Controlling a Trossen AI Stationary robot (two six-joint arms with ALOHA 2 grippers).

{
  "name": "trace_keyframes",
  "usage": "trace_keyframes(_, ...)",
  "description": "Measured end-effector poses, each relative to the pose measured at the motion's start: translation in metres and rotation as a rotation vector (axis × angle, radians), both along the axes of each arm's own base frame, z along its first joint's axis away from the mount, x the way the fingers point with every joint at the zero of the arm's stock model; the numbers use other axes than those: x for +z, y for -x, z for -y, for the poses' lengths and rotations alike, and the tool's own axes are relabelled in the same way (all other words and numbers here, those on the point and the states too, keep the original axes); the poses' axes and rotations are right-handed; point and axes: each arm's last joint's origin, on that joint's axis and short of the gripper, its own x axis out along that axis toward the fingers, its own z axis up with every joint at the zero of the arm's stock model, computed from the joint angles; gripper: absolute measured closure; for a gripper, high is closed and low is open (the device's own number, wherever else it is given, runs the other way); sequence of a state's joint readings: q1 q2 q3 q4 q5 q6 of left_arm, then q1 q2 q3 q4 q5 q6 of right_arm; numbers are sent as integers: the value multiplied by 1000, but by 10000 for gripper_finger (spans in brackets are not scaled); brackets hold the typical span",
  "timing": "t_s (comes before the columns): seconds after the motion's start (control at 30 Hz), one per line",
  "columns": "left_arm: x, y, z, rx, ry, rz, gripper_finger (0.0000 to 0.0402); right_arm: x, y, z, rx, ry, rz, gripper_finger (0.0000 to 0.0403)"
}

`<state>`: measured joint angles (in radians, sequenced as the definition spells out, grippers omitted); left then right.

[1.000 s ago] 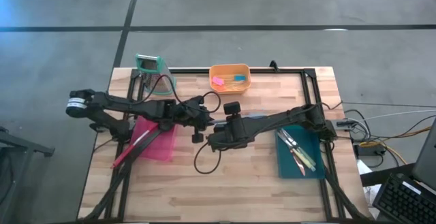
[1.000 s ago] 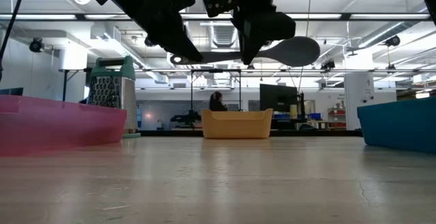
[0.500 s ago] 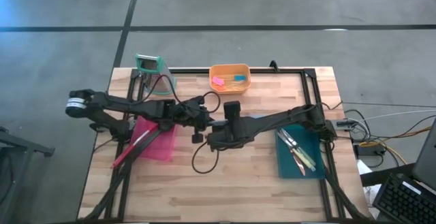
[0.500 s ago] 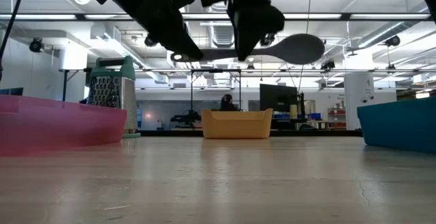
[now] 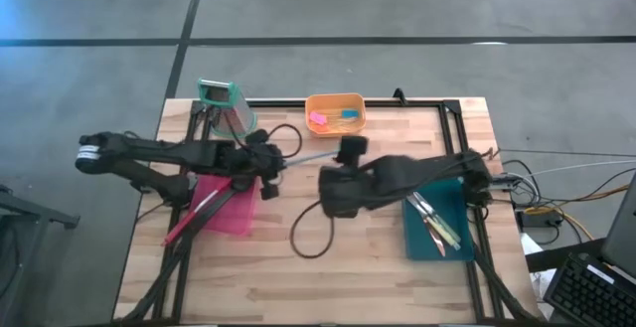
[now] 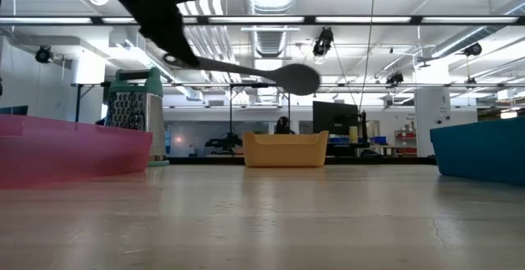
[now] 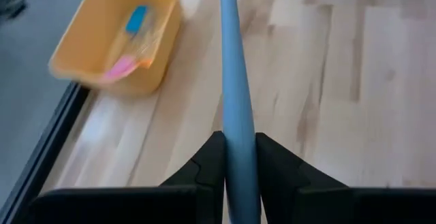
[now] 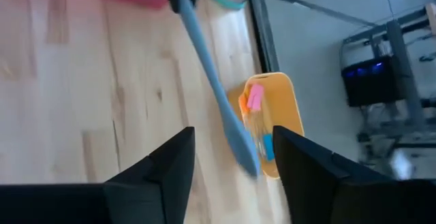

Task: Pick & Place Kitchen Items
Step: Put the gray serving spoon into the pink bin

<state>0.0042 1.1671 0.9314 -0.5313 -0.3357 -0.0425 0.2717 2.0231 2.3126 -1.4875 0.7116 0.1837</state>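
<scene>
A pale-blue long-handled spoon (image 5: 303,157) hangs over the table's middle, and my left gripper (image 5: 266,163) is shut on its handle. In the low view its bowl (image 6: 299,79) points away from that gripper, well above the wood. My right gripper (image 8: 231,135) stands open over the table's middle, right of the spoon (image 8: 211,81), with nothing between its fingers. A pink tray (image 5: 231,216) at the left holds a red spoon (image 5: 189,223) and a pale one. The teal tray (image 5: 422,240) at the right holds slim metal cutlery (image 5: 429,216). My left gripper pinches the spoon's handle (image 7: 238,125) between its two fingers (image 7: 204,169), far from the bowl. The fingers come slanting down from the table's left and lie along the handle. The spoon is lifted clear and slopes slightly down toward its bowl.
An orange tub (image 5: 335,113) with small pink and blue tools sits at the far edge's middle. A green-topped metal grater (image 5: 221,103) stands at the far left. A black cable hangs in a loop from my right gripper, above the wood (image 5: 308,238). Bare wood lies along the near edge.
My right gripper has opened, let go of the spoon and risen. My left gripper has moved toward the table's left edge with the spoon, which stays clear of the table and now hangs from that gripper alone.
</scene>
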Motion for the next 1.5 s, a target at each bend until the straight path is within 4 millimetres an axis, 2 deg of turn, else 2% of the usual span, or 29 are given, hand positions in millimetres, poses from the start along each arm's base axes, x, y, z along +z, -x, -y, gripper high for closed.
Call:
trace_keyframes(0.1, 5, 21, 3, 72, 24, -32, 341, 22, 20, 3, -40, -47, 91, 227)
trace_keyframes(0.2, 8, 41, 11, 120, 48, -68, 341, 37, 38, 8, -77, -80, 144, 241)
trace_keyframes(0.43, 21, 79, 30, 179, 184, -63, 341, 49, 67, 17, -103, -103, 183, 271)
trace_keyframes(0.57, 29, 95, 40, 239, 262, -91, 341, 43, 73, 19, -95, -79, 158, 286)
trace_keyframes(0.77, 44, 115, 53, 394, 390, -148, 341, 29, 74, 22, -78, 45, 78, 310)
trace_keyframes(1.0, 65, 125, 81, 462, 618, -108, 341, 11, 72, 31, -52, 115, -42, 335)
trace_keyframes(1.13, 64, 130, 101, 495, 704, -147, 341, 1, 73, 38, -57, 133, -95, 343)
trace_keyframes(1.3, 58, 145, 112, 597, 665, -199, 341, -7, 79, 46, -73, 142, -131, 346)
trace_keyframes(1.5, 57, 152, 121, 614, 702, -101, 341, -13, 90, 49, -106, 130, -128, 334)
